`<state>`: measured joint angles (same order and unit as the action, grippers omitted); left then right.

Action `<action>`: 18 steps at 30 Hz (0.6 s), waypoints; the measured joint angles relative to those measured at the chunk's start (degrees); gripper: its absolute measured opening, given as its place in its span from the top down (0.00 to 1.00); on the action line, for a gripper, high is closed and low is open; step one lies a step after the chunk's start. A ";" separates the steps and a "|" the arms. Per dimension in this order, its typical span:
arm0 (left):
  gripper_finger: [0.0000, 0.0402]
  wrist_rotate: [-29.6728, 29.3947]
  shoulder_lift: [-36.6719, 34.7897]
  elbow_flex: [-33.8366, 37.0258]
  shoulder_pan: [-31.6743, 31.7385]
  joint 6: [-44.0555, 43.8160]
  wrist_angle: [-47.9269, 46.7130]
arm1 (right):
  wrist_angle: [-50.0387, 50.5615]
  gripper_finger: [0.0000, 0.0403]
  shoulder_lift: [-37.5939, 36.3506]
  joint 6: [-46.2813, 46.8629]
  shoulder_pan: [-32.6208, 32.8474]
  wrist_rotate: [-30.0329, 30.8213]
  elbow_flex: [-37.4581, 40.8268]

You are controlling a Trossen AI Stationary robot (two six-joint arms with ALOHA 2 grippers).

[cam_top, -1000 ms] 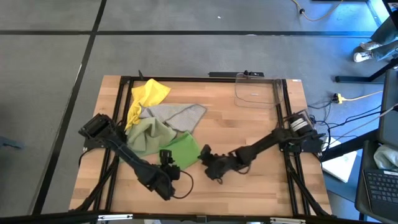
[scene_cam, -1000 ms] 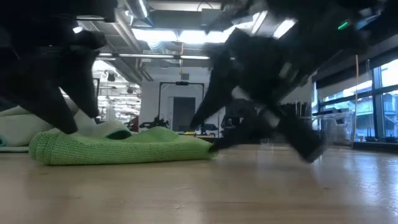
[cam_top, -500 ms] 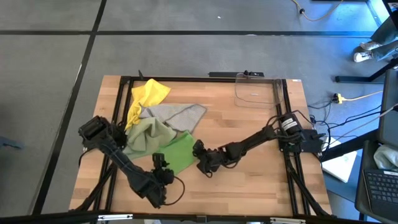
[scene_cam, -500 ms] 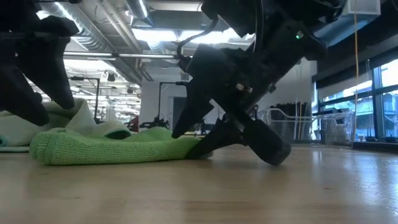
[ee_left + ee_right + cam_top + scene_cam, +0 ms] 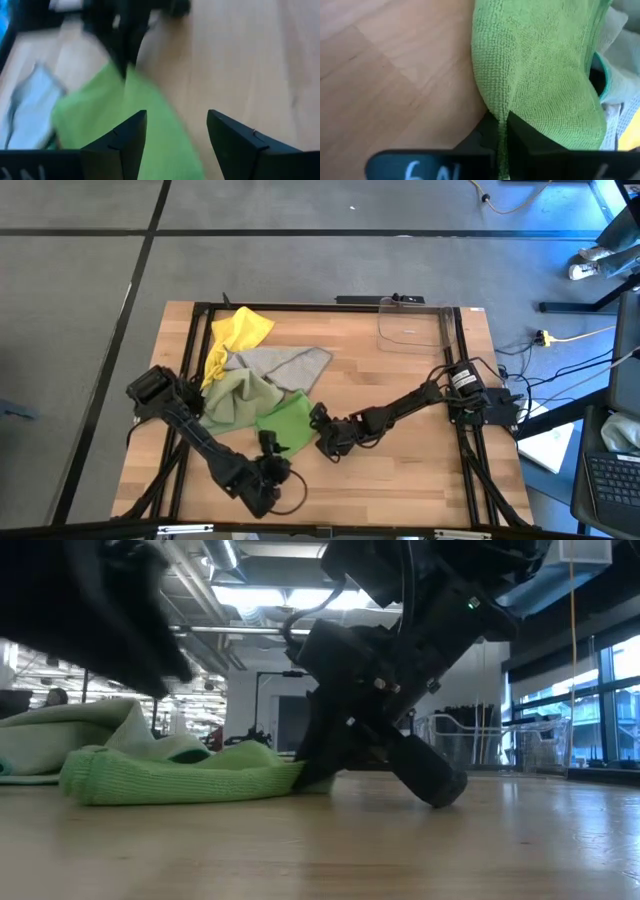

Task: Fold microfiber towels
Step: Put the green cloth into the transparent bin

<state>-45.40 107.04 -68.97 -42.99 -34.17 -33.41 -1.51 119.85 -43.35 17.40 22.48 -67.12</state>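
Note:
Several microfiber towels lie in a heap at the table's left: a yellow one (image 5: 237, 334) at the far left, a grey-beige one (image 5: 287, 364), a pale olive one (image 5: 236, 396) and a bright green one (image 5: 286, 426) nearest the middle. The green towel (image 5: 180, 780) lies flat on the wood, its far edge against the olive one. My right gripper (image 5: 321, 431) is shut at the green towel's right edge. My left gripper (image 5: 176, 131) hangs open above the green towel's near edge (image 5: 150, 125) and touches nothing. My right gripper pinches the green towel's right-hand edge (image 5: 495, 106) between its two shut fingers. The fingers slant down at it from the table's right side (image 5: 322, 762). The towel lies on the table, slack; one layer or several, I cannot tell.
A clear plastic bin (image 5: 410, 330) stands at the far right of the table. Black frame rails (image 5: 190, 360) run along both sides. Bare wood (image 5: 400, 470) lies at the near right, in front of the right arm.
My right gripper has gone toward the table's left edge to the green towel and has shut on its right edge, nudging that edge a little leftward. My left gripper has swung slightly toward the table's right edge, tipped up and stayed open.

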 joint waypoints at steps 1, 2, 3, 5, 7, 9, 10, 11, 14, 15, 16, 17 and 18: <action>0.50 0.19 0.00 0.00 0.65 2.64 2.01 | 0.11 0.95 0.00 0.69 -0.01 -0.04 0.01; 0.50 0.72 0.11 0.00 1.44 4.67 3.13 | 0.25 0.95 0.00 1.06 -0.01 -0.10 0.01; 0.50 1.36 0.42 -0.04 2.21 6.03 3.49 | 0.38 0.95 0.00 1.06 0.00 -0.08 0.01; 0.50 2.78 1.74 -0.04 3.74 7.82 2.69 | 0.39 0.96 0.00 1.08 0.01 -0.11 0.03; 0.50 6.77 3.66 0.01 5.22 9.70 2.40 | 0.39 0.97 0.00 1.09 0.01 -0.90 0.03; 0.49 11.13 5.26 0.02 6.26 10.66 2.47 | 0.41 0.98 0.00 1.49 0.01 -1.16 0.03; 0.49 12.54 5.95 0.02 6.68 10.72 2.53 | 0.65 0.98 0.00 2.15 0.01 -1.19 0.03; 0.48 12.86 6.29 -0.10 6.88 10.63 2.38 | 0.87 0.97 0.00 2.96 0.00 -1.32 0.05; 0.47 12.62 6.56 -0.22 7.04 10.16 1.40 | 1.28 0.95 0.00 4.36 -0.28 -1.91 0.05; 0.46 12.20 6.58 -0.22 7.02 9.81 1.18 | 1.30 0.95 0.00 4.57 -0.41 -1.97 0.05; 0.46 11.80 6.50 -0.22 7.02 9.29 0.82 | 1.30 0.95 0.00 4.77 -0.42 -2.13 0.05; 0.45 11.51 6.40 -0.21 7.02 9.18 0.35 | 1.30 0.95 0.00 4.90 -0.42 -2.14 0.05; 0.45 11.42 6.40 -0.20 7.04 9.08 0.12 | 1.30 0.96 0.00 4.99 -0.42 -2.16 0.06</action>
<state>-33.98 113.45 -69.17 -35.94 -25.08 -33.29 -0.21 119.85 -38.36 16.97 20.32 -67.05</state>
